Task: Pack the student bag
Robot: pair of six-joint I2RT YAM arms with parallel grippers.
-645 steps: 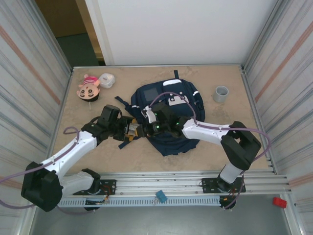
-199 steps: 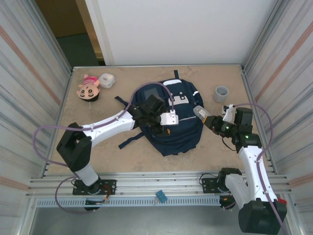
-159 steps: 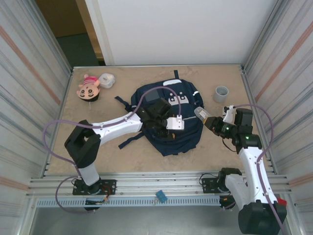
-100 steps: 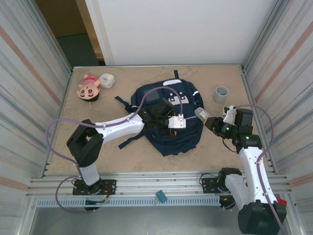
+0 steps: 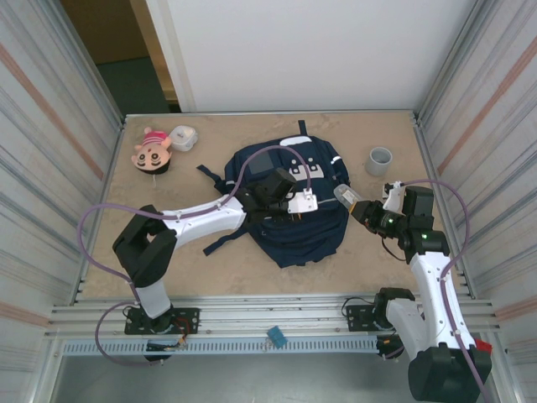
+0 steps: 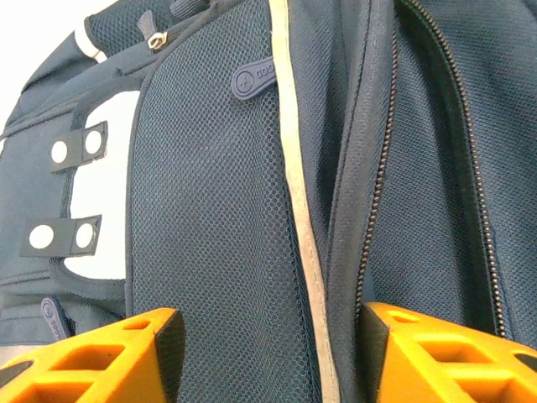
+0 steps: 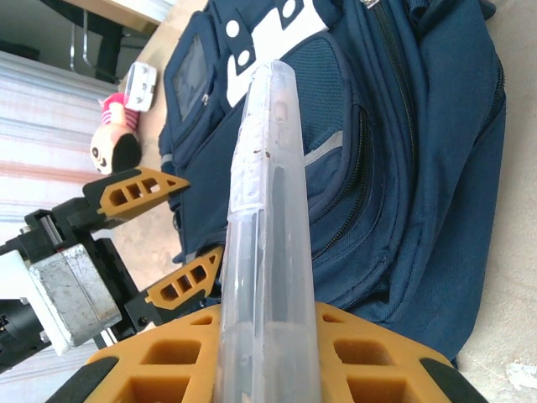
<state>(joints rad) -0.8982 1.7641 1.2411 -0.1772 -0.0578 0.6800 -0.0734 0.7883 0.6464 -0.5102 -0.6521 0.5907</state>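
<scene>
The student bag [image 5: 294, 227], navy with white stripes, lies flat in the middle of the table. My left gripper [image 5: 284, 213] is pressed onto its front. In the left wrist view its orange fingers [image 6: 109, 357] stand apart, open, straddling the bag's mesh pocket [image 6: 210, 210], a white stripe and a zipper. My right gripper [image 5: 362, 211] hovers off the bag's right side, shut on a long translucent plastic case [image 5: 346, 198]. In the right wrist view that case [image 7: 264, 193] rises from the right gripper [image 7: 264, 353], with the bag [image 7: 419, 151] and the left gripper [image 7: 164, 235] behind it.
A small doll [image 5: 152, 149] and a white roll-like object [image 5: 183, 138] lie at the back left. A grey cup [image 5: 380, 160] stands at the back right. A dark bag strap [image 5: 220, 241] trails toward the front left. Striped curtains close both sides.
My left gripper has slid rightward across the bag's front and settled there. My right arm, which had earlier drawn back to the right with the case, has stayed still.
</scene>
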